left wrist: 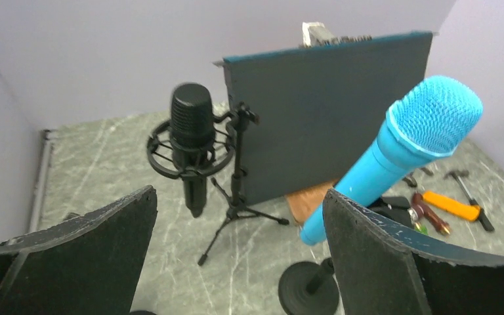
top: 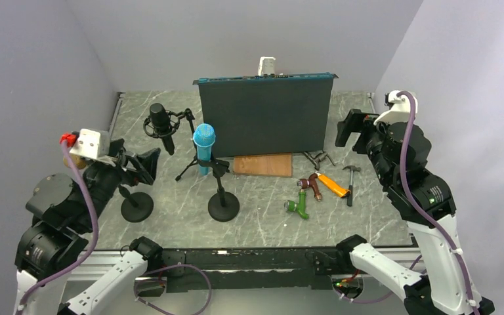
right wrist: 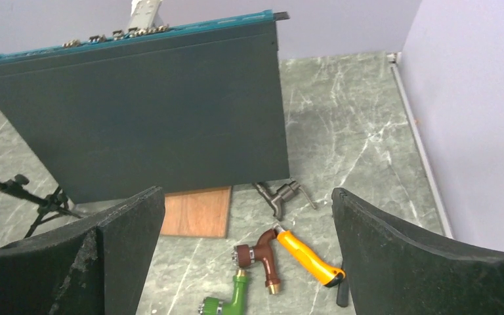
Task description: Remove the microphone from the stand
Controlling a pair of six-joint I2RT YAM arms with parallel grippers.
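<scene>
My left gripper (left wrist: 239, 197) is open wide — my right gripper (right wrist: 246, 193) too. The blue mic (left wrist: 400, 151) sits tilted in its stand (left wrist: 310, 289), just in front of the dark board (left wrist: 328, 98).

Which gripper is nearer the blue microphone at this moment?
Left. The left gripper hangs open just left of the blue microphone, facing it; the right gripper is far off on the right side, above the hand tools.
</scene>
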